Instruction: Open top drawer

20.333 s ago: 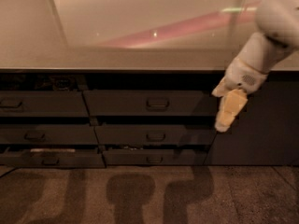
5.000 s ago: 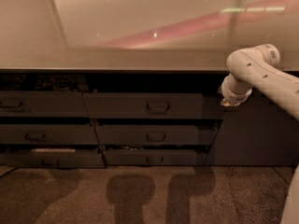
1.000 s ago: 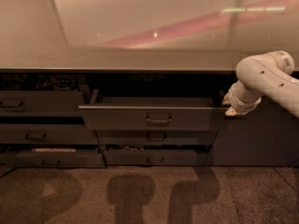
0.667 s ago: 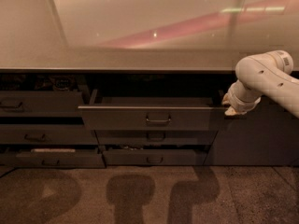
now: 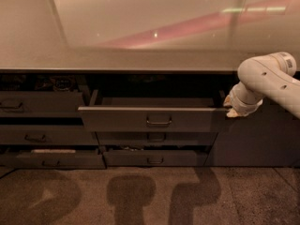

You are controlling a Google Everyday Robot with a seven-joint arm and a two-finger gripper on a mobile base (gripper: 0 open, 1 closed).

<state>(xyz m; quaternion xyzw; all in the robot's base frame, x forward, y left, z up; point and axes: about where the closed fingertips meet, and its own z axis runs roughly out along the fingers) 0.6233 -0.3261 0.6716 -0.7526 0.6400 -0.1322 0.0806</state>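
Top drawer (image 5: 117, 119) — wide dark grey front with a small loop handle (image 5: 158, 120) at centre, standing out from under the table (image 5: 117, 60), tray visible behind the front.
Claw (image 5: 233, 108) — at the right end of that front, touching or just beside it; whether it is apart or together cannot be told.
White arm (image 5: 269, 78) enters from the right.

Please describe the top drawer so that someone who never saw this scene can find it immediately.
Below the long pale countertop stand two columns of dark grey drawers. The top drawer heads the right column, with the gripper at its right end. Unlike its neighbours, it is pulled far out, showing its tray.
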